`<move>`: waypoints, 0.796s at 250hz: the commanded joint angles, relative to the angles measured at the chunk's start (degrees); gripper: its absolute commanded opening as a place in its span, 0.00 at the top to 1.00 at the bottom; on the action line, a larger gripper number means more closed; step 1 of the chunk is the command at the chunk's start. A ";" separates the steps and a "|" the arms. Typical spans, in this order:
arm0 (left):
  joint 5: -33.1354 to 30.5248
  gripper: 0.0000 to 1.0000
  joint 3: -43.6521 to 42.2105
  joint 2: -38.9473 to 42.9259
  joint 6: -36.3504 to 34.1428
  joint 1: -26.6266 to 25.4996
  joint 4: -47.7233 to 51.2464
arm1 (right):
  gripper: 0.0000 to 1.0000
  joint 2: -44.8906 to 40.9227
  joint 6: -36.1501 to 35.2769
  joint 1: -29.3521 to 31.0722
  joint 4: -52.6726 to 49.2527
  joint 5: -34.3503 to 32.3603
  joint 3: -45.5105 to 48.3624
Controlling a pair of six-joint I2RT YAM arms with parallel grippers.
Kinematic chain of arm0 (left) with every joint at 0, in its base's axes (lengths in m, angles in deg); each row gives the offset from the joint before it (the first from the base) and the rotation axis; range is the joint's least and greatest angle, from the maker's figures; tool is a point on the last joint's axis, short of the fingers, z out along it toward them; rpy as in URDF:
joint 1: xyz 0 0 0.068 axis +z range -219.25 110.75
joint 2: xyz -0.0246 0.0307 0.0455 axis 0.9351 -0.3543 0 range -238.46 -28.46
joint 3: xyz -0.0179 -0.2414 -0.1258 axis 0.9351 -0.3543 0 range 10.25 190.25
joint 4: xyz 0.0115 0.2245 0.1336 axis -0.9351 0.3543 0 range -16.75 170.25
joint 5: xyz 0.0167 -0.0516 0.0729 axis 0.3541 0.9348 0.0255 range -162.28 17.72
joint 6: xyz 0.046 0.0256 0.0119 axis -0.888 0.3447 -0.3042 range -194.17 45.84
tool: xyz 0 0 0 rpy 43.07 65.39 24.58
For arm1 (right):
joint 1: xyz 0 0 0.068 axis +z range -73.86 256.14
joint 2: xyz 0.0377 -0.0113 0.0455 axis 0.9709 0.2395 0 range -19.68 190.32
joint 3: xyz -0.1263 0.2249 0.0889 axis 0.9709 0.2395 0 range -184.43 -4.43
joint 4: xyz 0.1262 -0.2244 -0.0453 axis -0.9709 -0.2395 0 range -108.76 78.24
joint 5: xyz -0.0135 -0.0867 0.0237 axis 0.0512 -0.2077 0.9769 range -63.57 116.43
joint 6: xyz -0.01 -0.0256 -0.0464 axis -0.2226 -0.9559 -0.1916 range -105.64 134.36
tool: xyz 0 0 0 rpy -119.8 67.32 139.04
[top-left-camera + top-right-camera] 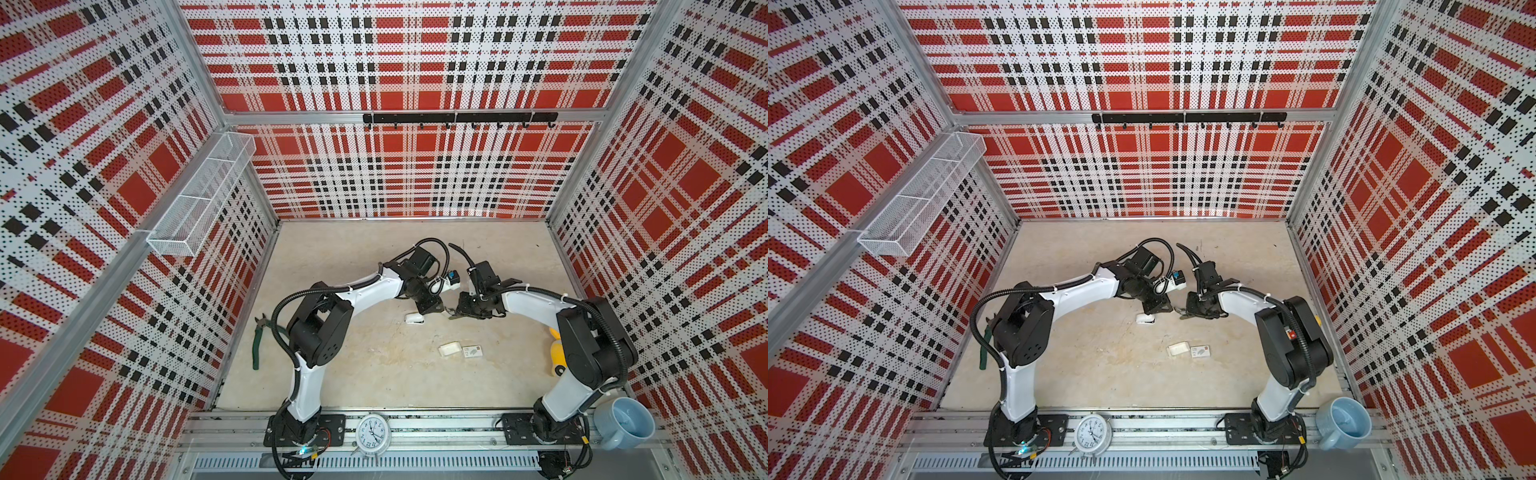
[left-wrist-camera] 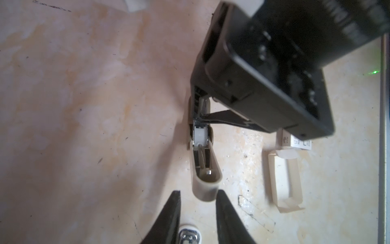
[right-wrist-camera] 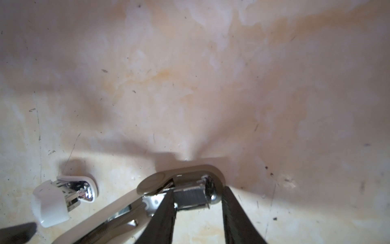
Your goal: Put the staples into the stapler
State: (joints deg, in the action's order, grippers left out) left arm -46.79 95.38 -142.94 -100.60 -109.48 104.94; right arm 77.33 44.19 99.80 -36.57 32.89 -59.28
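The stapler (image 2: 205, 169) lies open on the table, its cream lid swung back toward my left gripper (image 2: 198, 191). That gripper is open, with the lid's rounded end just ahead of its fingertips. In the right wrist view the staples (image 3: 190, 195), a short grey strip, sit in the stapler's (image 3: 154, 181) chrome channel. My right gripper (image 3: 199, 186) stands open around them: one finger is at the strip's end, the other beside the chrome nose. In both top views the two grippers (image 1: 432, 309) (image 1: 451, 311) meet tip to tip mid-table and hide the stapler.
A small white and chrome piece (image 1: 414, 319) lies under the left gripper. A white cardboard tray (image 1: 450, 348) and a printed box sleeve (image 1: 473, 352) lie nearer the front. Green-handled pliers (image 1: 259, 345) sit left, a yellow toy (image 1: 557, 353) right, a clock (image 1: 372, 432) and blue mug (image 1: 623, 422) on the front rail.
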 commanded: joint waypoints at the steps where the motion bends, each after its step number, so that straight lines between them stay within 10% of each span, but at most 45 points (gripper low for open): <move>1: 1.66 0.67 -0.83 2.87 1.19 0.50 -1.01 | 0.61 1.59 0.31 0.16 0.43 -1.40 0.95; 199: 2.33 0.62 -5.58 7.53 -1.31 1.33 0.40 | 0.58 -4.14 0.63 0.25 2.36 2.03 -0.35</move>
State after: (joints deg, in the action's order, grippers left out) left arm -45.56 89.85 -136.71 -100.67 -108.21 104.76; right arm 75.61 44.41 99.82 -35.55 33.94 -58.43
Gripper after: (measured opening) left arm 0.370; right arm 0.415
